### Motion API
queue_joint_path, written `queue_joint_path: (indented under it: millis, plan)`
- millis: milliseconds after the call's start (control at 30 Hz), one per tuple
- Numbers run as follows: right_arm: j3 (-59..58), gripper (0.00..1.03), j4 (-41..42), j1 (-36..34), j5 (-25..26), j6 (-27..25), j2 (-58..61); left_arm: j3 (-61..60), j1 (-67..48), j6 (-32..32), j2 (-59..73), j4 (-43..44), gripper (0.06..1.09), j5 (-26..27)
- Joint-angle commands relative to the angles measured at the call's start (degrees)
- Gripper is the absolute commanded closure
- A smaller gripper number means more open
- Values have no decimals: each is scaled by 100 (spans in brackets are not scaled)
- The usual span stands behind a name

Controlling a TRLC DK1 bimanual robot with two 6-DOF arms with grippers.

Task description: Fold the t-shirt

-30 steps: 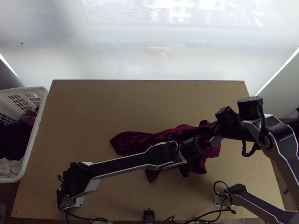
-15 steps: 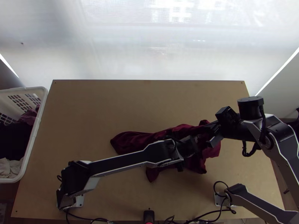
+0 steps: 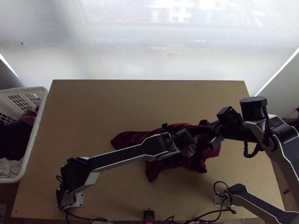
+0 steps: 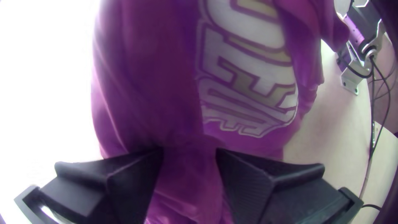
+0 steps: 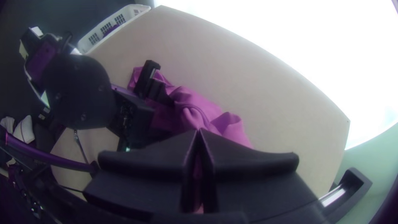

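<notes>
Across the near half of the table (image 3: pixel 112 104), mostly toward its right edge, the dark red t-shirt (image 3: pixel 160 170) lies bunched and creased in the top view, a narrower part stretching toward the left edge and a pale print (image 3: pixel 191 148) showing at its middle. The left gripper (image 3: pixel 187 143) is over the middle of the cloth; the right gripper (image 3: pixel 209 130) is at the side of it nearer the table's right edge. Beside the table's left edge stands a white basket (image 3: pixel 42 108) with dark, purple and pale cloths in it. The left wrist view shows the left gripper's (image 4: pixel 190 151) fingers well apart, with t-shirt fabric visible in the gap between them and the pale print just beyond. In the right wrist view the right gripper's (image 5: pixel 199 132) fingers are closed on the t-shirt: its fabric gathers into a ridge at their tips, and a thin strip of it shows between them. Farther off, the left gripper is against the cloth, near the narrower part.
</notes>
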Motion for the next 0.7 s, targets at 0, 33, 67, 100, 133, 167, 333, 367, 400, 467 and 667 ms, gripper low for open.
queue_joint_path:
  millis: [0,33,67,100,133,167,333,367,400,467,667]
  plan:
    - [42,100,-90,8,-68,17,-34,-14,183,5,-24,29,89,219]
    - [51,100,-117,8,-77,17,-43,-23,201,-21,-24,38,103,211]
    - [51,100,-134,8,-85,17,-61,-32,227,-30,-41,29,105,219]
    - [51,100,-143,8,-85,17,-70,-41,245,-21,-68,21,105,281]
    - [51,100,-152,8,-85,17,-78,-67,271,-4,-94,3,105,369]
    - [51,100,-161,8,-85,17,-78,-102,298,-4,-138,-6,105,395]
    - [68,100,-161,-1,-85,17,-78,-374,473,5,-384,-6,105,509]
    - [68,100,-161,-1,-85,17,-78,-401,500,14,-446,-15,105,536]
    - [60,100,-161,-10,-85,17,-78,-436,535,23,-525,-15,105,545]
    - [51,100,-161,-10,-85,17,-78,-436,649,58,-683,-41,105,562]
    - [-55,100,-161,-62,-85,17,-78,-427,1194,181,-1307,-269,105,764]
